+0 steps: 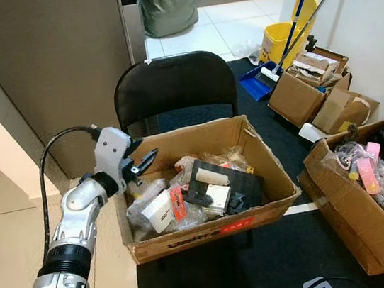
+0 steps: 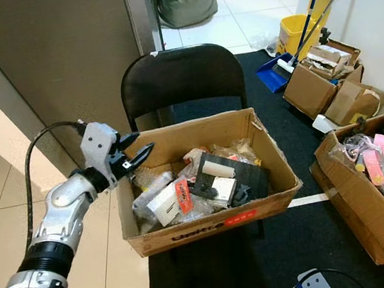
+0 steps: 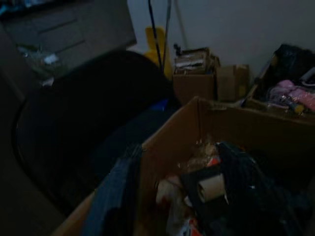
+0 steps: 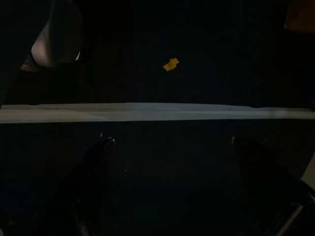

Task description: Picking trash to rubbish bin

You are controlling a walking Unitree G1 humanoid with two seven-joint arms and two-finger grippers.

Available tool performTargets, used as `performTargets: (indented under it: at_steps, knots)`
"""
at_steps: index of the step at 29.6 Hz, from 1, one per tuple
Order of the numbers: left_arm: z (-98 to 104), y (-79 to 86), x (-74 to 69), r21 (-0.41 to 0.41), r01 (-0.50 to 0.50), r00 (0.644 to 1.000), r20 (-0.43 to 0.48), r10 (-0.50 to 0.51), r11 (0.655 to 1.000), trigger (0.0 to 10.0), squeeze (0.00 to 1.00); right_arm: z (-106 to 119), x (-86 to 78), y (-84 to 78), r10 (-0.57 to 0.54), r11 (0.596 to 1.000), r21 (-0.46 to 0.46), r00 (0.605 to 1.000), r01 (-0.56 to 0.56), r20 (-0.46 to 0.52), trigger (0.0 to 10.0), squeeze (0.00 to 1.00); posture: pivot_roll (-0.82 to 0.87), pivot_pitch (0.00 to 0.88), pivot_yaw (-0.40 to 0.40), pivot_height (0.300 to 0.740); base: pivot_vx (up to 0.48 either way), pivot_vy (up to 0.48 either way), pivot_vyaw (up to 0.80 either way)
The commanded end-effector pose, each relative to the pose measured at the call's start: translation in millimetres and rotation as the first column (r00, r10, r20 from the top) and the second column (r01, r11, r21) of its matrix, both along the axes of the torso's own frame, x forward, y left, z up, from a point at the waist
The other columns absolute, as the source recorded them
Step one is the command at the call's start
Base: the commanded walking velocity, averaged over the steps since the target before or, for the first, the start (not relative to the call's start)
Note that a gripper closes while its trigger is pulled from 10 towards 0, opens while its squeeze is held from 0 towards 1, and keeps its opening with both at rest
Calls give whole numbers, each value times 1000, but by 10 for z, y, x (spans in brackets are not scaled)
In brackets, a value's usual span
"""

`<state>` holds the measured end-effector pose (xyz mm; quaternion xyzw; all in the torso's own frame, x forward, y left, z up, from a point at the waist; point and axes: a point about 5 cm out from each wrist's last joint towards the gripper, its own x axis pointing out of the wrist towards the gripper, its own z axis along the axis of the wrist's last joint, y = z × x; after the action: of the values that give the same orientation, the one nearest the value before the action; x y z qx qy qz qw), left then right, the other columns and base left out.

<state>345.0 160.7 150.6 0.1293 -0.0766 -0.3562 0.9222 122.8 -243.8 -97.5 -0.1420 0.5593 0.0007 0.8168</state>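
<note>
A cardboard box (image 1: 211,231) rests on the seat of a black folding chair (image 1: 173,82). It holds clear plastic wrappers (image 1: 146,197), a white packet with an orange tag (image 1: 165,208), a black holder with a cardboard roll (image 1: 215,178) and other scraps. My left gripper (image 1: 144,162) hovers over the box's left rear corner, pointing across it, fingers slightly open with nothing between them. One black finger (image 3: 115,191) shows beside the box wall in the left wrist view. My right gripper (image 4: 182,182) hangs open over the dark mat, near a white tape line (image 4: 147,112) and a yellow scrap (image 4: 171,64).
A second cardboard box (image 1: 352,214) with pink items stands on the mat at the right. Behind it are smaller boxes (image 1: 299,93), a blue dustpan (image 1: 258,81), a yellow mop bucket (image 1: 284,36) and broom handles. A brown cabinet (image 1: 45,64) rises on the left; a green bag (image 1: 167,4) lies beyond.
</note>
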Motion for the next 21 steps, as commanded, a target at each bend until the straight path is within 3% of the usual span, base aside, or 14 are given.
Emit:
performTargets:
  at_steps: [1,2,3,4,5,6,7,12,16,21]
  knots:
    - [-32,-40,-32,-25,20,1000,-20,-20,999,10000,1000,-26,-70,15,-8,1000,2,1000,8,-21,10000,0,-1,134,2,740,0,0,0]
    - [-32,-40,-32,-25,20,1000,-20,-20,999,10000,1000,-26,-70,15,-8,1000,2,1000,8,-21,10000,0,-1,134,2,740,0,0,0]
    - [19,-85,-42,-60,50,998,-28,-51,997,10000,816,-31,-76,25,-9,1000,3,1000,9,-22,10000,0,-1,134,2,740,0,0,0]
    - [70,-142,-76,-83,102,994,-27,-104,991,10000,0,-34,-80,35,-9,1000,3,1000,9,-23,10000,0,-1,134,2,740,0,0,0]
    - [70,-142,-76,-83,102,994,-27,-104,991,10000,0,-34,-80,35,-9,1000,3,1000,9,-23,10000,0,-1,134,2,740,0,0,0]
    - [124,-234,-152,-122,188,980,-36,-194,975,10000,0,-41,-77,63,-9,1000,6,1000,9,-24,10000,0,-1,134,2,740,0,0,0]
    - [117,-256,-171,-143,199,976,-61,-209,970,10000,0,-43,-70,78,-9,1000,7,1000,9,-23,10000,0,-1,134,2,740,0,0,0]
    - [80,-285,-163,-168,178,974,-108,-198,970,10000,0,-42,-35,115,-7,1000,12,1000,7,-18,10000,0,-3,134,9,740,0,0,0]
    - [-51,-361,-197,-153,157,974,-141,-179,976,10000,0,-38,72,241,4,1000,26,1000,-4,-4,10000,0,0,134,8,740,-317,0,0]
    - [-73,-347,-215,-152,151,972,-159,-175,977,10000,0,-41,95,286,8,1000,29,1000,-8,-2,10000,0,0,134,8,740,-265,0,0]
